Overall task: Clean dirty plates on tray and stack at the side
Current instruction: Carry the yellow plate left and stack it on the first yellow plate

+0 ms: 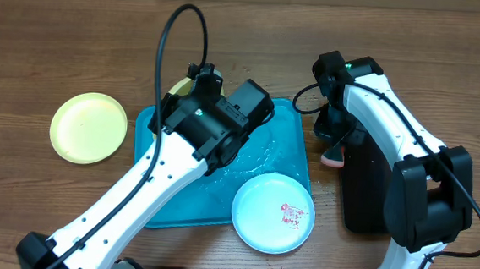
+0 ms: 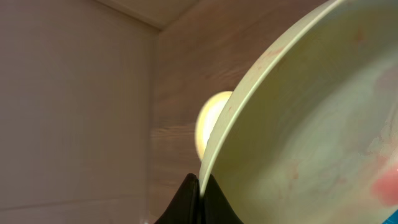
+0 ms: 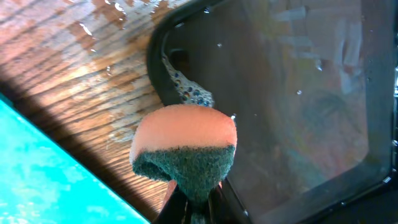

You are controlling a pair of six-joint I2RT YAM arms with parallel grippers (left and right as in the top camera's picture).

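Observation:
My left gripper (image 1: 197,87) is shut on the rim of a pale yellow-green plate (image 1: 180,86), held tilted above the far left corner of the turquoise tray (image 1: 294,143). In the left wrist view this plate (image 2: 298,124) fills the right side, faint red smears on it, its rim pinched between the fingertips (image 2: 200,190). A second yellow-green plate (image 1: 88,128) lies on the table left of the tray. A light-blue plate (image 1: 273,213) with red sauce rests over the tray's near right corner. My right gripper (image 1: 334,148) is shut on an orange sponge (image 3: 185,146) with a green scouring side.
A black tray (image 1: 363,198) lies right of the turquoise one, wet inside (image 3: 286,93), with the sponge hanging over its left rim. Water drops sit on the wood (image 3: 93,68) between the two trays. The left arm's cable (image 1: 175,28) arcs over the far table.

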